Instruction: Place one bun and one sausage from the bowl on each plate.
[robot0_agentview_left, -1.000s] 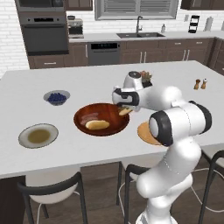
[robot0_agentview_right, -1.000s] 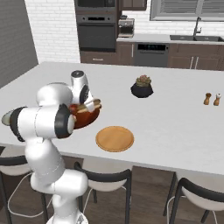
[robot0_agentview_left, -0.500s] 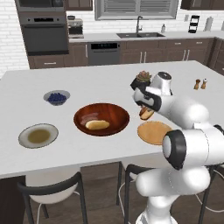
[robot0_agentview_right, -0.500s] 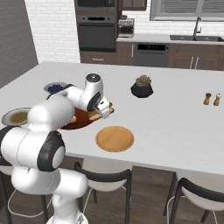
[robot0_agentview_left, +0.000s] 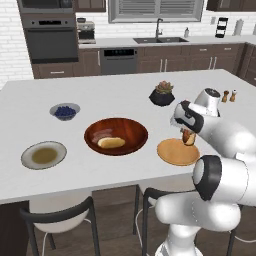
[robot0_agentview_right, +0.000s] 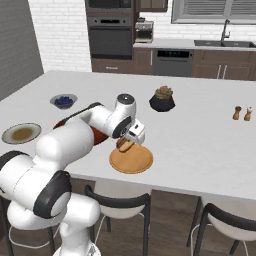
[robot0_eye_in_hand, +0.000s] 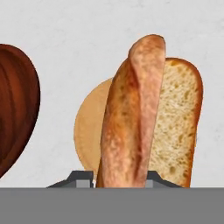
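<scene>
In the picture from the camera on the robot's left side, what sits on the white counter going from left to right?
Grey-rimmed plate → bowl of blueberries → wooden bowl with a bun in it → dark potted plant → orange plate with the gripper holding a bun over it → salt and pepper shakers.

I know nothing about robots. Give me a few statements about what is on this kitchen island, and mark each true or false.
1. The pincer holds a bun above the orange-tan plate. True.
2. The wooden bowl is empty. False: one bun lies in it.
3. The grey-rimmed plate already has a bun on it. False: no food lies on it.
4. A small grey bowl of blueberries stands beyond the wooden bowl, toward the ovens. True.
5. The potted plant stands on the orange-tan plate. False: it stands on the counter, apart from the plate.
</scene>
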